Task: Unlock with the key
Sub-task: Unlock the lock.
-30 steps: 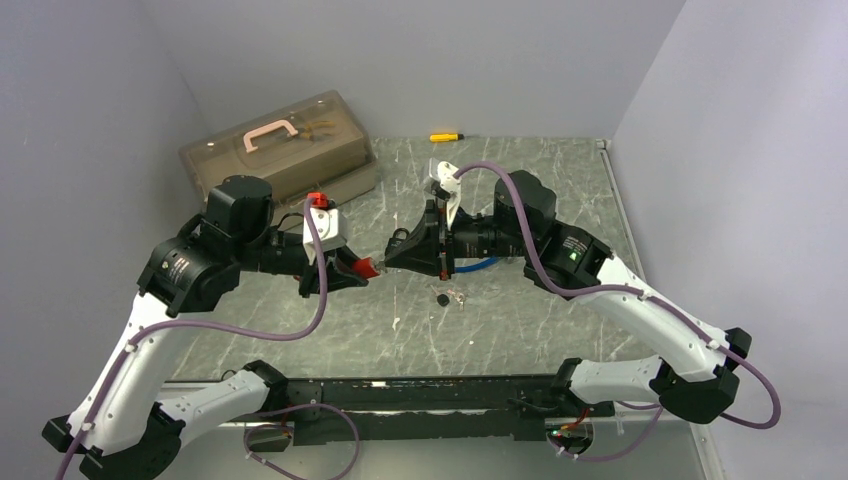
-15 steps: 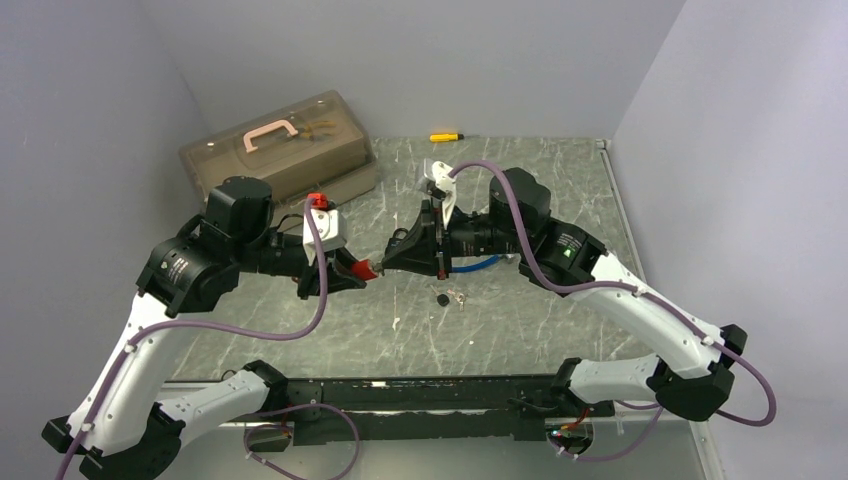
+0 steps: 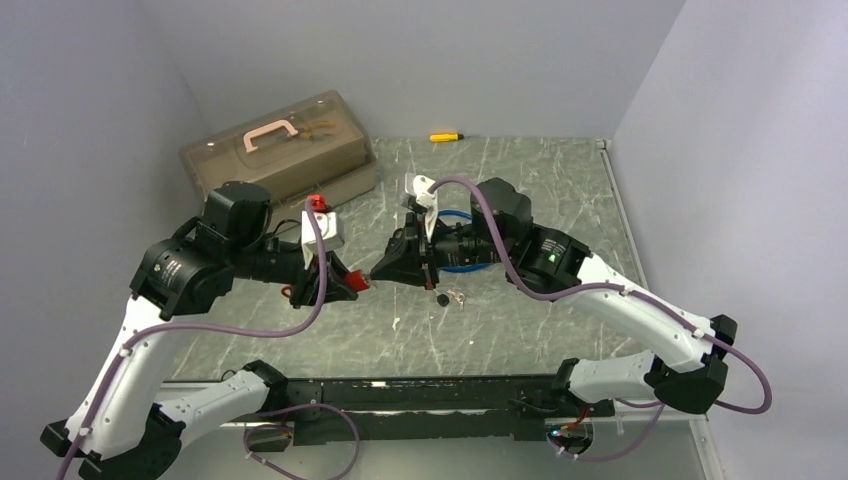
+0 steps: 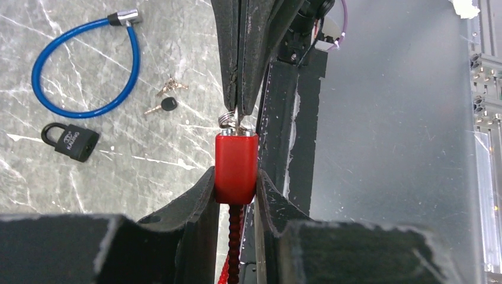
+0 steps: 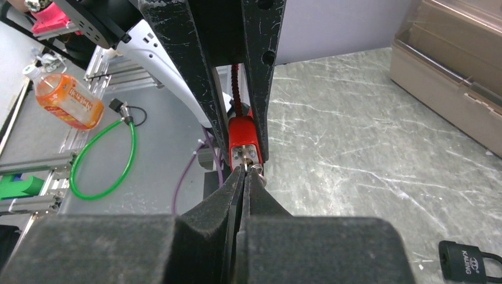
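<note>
Key [image 4: 238,123] seated in the top face of the red cable lock [image 4: 236,167], key ring just beside the keyway. Pinched by the right gripper [image 4: 237,103], jaws pressed together on the key with no gap showing. Lock body clamped across its sides by the left gripper [image 4: 235,177], jaws spread only as wide as the body and pinching it, red ribbed cable [image 4: 235,236] hanging out of the bottom between the 2 fingers [image 4: 201,201]. Held in mid-air above the marbled table [image 3: 520,180], near its middle, the 2 grippers meeting tip to tip.

Below on the table: blue cable lock [image 4: 134,53] curled in a loop, black padlock [image 4: 74,142] lying flat just beside it, spare keys [image 4: 166,104] near both and touching neither. At the far left corner, brown toolbox [image 3: 280,145] with a pink handle, lid down. Near the back wall, yellow-handled screwdriver [image 3: 445,136], well apart from everything else. Beyond the table's near edge, in the right wrist view, orange drink bottle [image 5: 65,97] and green looped cable [image 5: 131,148].
</note>
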Robot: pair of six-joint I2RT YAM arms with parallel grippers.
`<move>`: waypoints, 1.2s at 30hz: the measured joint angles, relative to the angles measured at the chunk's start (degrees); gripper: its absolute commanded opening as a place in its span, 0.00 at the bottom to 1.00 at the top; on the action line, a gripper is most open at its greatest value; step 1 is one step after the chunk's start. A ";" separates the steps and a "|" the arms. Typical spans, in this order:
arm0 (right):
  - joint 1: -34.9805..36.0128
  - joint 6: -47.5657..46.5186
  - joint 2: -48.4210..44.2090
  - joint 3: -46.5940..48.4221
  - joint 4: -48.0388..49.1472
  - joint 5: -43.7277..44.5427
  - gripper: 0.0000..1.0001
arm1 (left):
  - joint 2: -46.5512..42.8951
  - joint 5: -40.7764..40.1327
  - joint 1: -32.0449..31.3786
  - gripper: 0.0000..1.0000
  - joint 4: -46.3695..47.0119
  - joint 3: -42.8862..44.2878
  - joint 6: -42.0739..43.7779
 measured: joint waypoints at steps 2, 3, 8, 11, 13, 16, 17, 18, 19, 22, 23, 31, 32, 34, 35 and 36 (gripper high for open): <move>0.55 0.20 0.02 -0.98 1.36 0.42 0.00 | 0.04 -0.15 0.11 0.00 -1.22 0.46 -0.46; 0.70 0.28 0.07 -1.42 1.92 0.59 0.00 | 0.04 -0.20 0.17 0.00 -1.70 0.63 -0.52; 1.25 0.74 0.04 -2.14 2.78 2.25 0.04 | 0.22 -1.18 0.28 0.00 -2.71 1.09 -0.63; 1.07 0.81 -0.15 -1.68 1.81 3.45 0.18 | 0.37 -2.10 0.31 0.00 -2.67 1.33 0.22; 0.72 0.83 0.00 -1.25 0.46 3.65 0.26 | 0.63 -1.92 0.20 0.00 -1.20 1.79 0.85; -0.66 0.68 0.00 -0.11 -1.81 3.52 0.31 | 0.76 -1.64 0.17 0.00 1.14 1.79 1.57; -1.33 0.46 -0.02 0.44 -2.82 3.48 0.34 | 0.70 -1.40 0.15 0.00 2.08 1.79 1.73; -1.75 0.39 -0.02 0.87 -3.65 3.45 0.39 | 0.59 -1.16 0.15 0.00 3.02 1.79 1.79; -2.23 0.15 -0.09 1.33 -4.55 3.48 0.46 | 0.50 -0.92 0.13 0.00 3.69 1.79 1.88; -2.97 -0.50 -0.48 2.45 -6.01 3.52 0.53 | 0.20 -0.52 0.13 0.00 5.09 1.79 2.01; -3.04 -0.81 -0.66 2.95 -6.51 3.48 0.54 | 0.15 -0.50 0.13 0.00 5.42 1.79 2.03; -3.04 -1.53 -0.92 6.88 -6.75 0.87 0.51 | 0.04 -0.50 0.13 0.00 5.81 1.73 2.16; -3.04 -1.53 -0.87 7.37 -6.80 0.37 0.49 | 0.04 -0.50 0.13 0.00 5.86 1.73 2.16; -3.04 -1.66 -0.63 8.31 -6.78 -0.50 0.45 | 0.04 -0.50 0.13 0.00 5.90 1.73 2.16; -3.04 -1.75 -0.39 8.74 -6.73 -0.94 0.43 | 0.04 -0.50 0.13 0.00 5.92 1.73 2.16; -3.04 -1.77 -0.11 9.07 -6.75 -1.25 0.42 | 0.04 -0.50 0.13 0.00 5.92 1.73 2.16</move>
